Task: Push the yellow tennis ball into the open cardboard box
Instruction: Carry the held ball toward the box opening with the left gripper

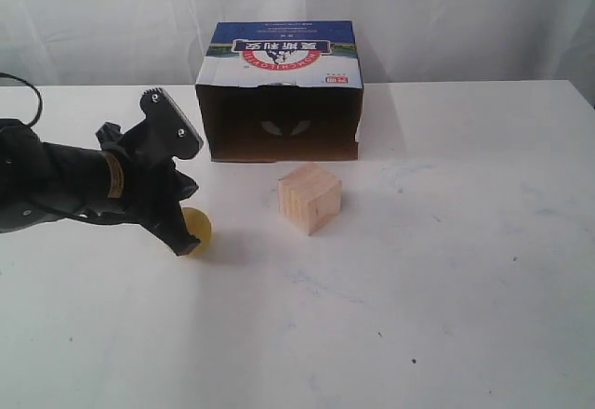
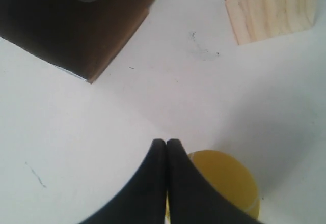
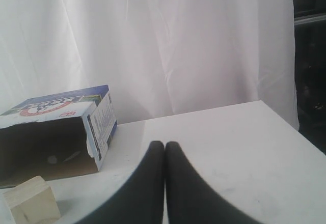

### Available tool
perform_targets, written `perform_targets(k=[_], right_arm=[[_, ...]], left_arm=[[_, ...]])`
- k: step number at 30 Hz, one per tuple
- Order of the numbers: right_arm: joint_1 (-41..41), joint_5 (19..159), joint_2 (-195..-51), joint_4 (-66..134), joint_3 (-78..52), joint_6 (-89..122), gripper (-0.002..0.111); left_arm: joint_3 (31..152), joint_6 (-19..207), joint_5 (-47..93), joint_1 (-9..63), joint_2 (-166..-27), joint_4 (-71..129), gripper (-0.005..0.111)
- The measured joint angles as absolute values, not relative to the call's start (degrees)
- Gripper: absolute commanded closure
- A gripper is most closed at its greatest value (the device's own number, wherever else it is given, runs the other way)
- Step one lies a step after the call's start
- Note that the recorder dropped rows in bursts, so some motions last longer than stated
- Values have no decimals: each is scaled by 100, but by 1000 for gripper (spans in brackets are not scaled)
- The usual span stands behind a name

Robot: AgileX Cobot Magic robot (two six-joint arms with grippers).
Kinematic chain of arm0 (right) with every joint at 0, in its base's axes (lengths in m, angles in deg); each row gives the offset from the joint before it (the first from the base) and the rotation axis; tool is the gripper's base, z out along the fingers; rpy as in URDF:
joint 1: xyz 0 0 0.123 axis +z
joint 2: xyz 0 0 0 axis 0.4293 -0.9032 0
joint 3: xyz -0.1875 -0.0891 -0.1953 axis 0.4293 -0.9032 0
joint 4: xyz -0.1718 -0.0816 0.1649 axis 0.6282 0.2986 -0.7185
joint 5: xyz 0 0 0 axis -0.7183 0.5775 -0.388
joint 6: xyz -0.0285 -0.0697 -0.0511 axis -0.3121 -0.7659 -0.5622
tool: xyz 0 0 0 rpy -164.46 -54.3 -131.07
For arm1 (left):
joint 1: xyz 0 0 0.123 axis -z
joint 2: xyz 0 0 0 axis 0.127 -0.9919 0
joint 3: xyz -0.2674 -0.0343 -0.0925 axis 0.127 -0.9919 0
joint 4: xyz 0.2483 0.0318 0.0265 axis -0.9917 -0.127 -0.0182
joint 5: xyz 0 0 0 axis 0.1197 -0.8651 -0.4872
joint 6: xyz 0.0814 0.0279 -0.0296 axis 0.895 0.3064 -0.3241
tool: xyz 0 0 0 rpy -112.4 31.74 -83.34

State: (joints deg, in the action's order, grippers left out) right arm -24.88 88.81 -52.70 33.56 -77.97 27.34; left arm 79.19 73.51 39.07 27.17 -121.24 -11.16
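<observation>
The yellow tennis ball (image 1: 198, 229) rests on the white table (image 1: 446, 270), in front and to the left of the open cardboard box (image 1: 279, 93). The box's dark opening faces the front. My left gripper (image 1: 183, 242) is shut with nothing between its fingers, and the fingertips are above the table near the ball, with the gripper partly covering it. In the left wrist view the ball (image 2: 226, 180) lies just beside the closed tips (image 2: 166, 143), with the box (image 2: 76, 25) farther ahead. My right gripper (image 3: 164, 145) is shut and empty, above the table and far from the ball.
A pale wooden cube (image 1: 310, 197) stands in front of the box opening, to the right of the ball; it also shows as the cube (image 2: 270, 7) and the cube (image 3: 30, 201). A white curtain (image 1: 418, 9) hangs behind the table.
</observation>
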Motion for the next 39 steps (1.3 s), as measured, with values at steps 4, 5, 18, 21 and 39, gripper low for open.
perform_targets(k=[4, 5, 18, 21, 39], right_arm=[[-2488, 8881, -5270, 3356, -7797, 2734, 108], [-2488, 8881, -5270, 3356, -7797, 2734, 108], [-2488, 8881, -5270, 3356, -7797, 2734, 108], [-2488, 8881, -5270, 3356, -7797, 2734, 108], [-2488, 8881, -5270, 3356, -7797, 2734, 108]], left_arm=[[7919, 7399, 3627, 2717, -11832, -1248, 107], [7919, 7399, 3481, 2717, -11734, -1291, 107], [7522, 7352, 3363, 2671, -11612, -1408, 107], [7522, 7388, 3509, 2582, -12044, -1408, 107], [8176, 7353, 4192, 2738, -12809, -1384, 107]])
